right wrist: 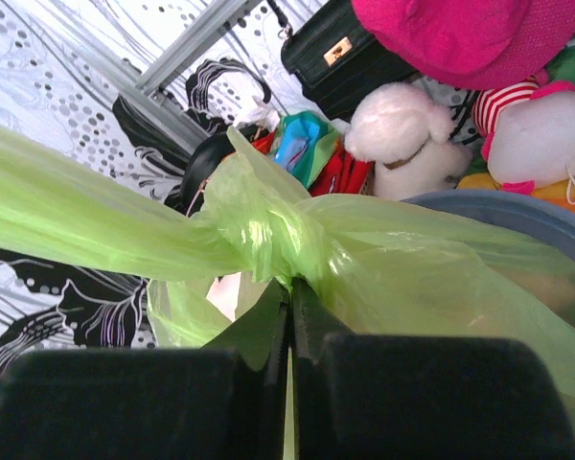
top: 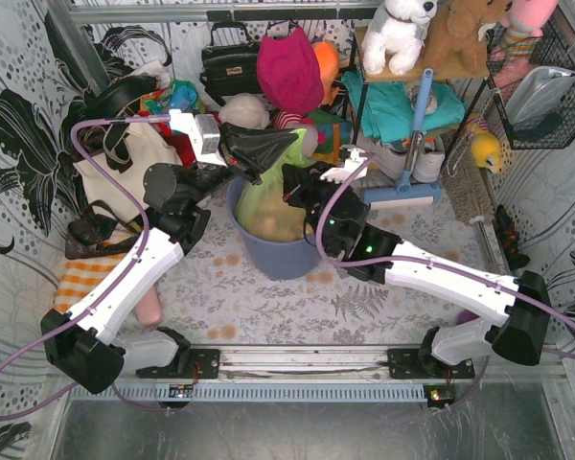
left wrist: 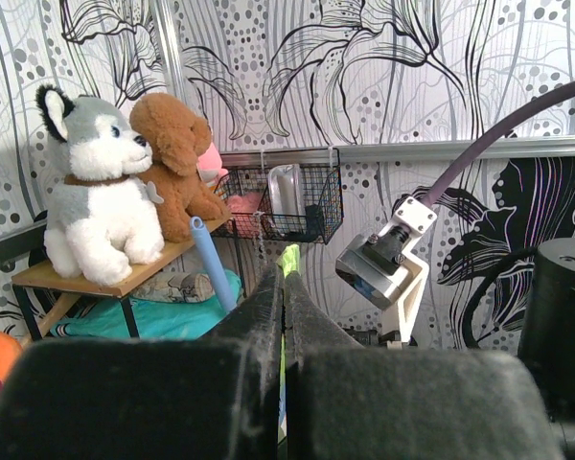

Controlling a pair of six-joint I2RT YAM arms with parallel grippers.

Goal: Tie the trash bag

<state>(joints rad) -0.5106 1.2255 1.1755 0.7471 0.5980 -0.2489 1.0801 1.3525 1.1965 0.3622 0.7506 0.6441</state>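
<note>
The trash bag (top: pixel 268 201), translucent light green, sits in the blue-grey bin (top: pixel 283 257) at mid-table, tan paper showing through. My left gripper (top: pixel 278 153) is above the bin's far rim, shut on a strip of the bag's top (top: pixel 295 144). In the left wrist view that green strip (left wrist: pixel 288 257) pokes out between the closed fingers of the left gripper (left wrist: pixel 285 273). My right gripper (top: pixel 290 184) is just right of the bag's neck. In the right wrist view the right gripper (right wrist: pixel 290 285) is shut on the bag right under a bunched knot (right wrist: pixel 268 230), with one tail (right wrist: pixel 77 211) stretched left.
Clutter rings the bin: handbags (top: pixel 232 65), a pink hat (top: pixel 289 69), soft toys on a shelf (top: pixel 400 34), a wire basket (top: pixel 541 91), a squeegee (top: pixel 412 182) and a cloth tote (top: pixel 125 168). The bin's rim (right wrist: pixel 498 203) lies close behind the knot.
</note>
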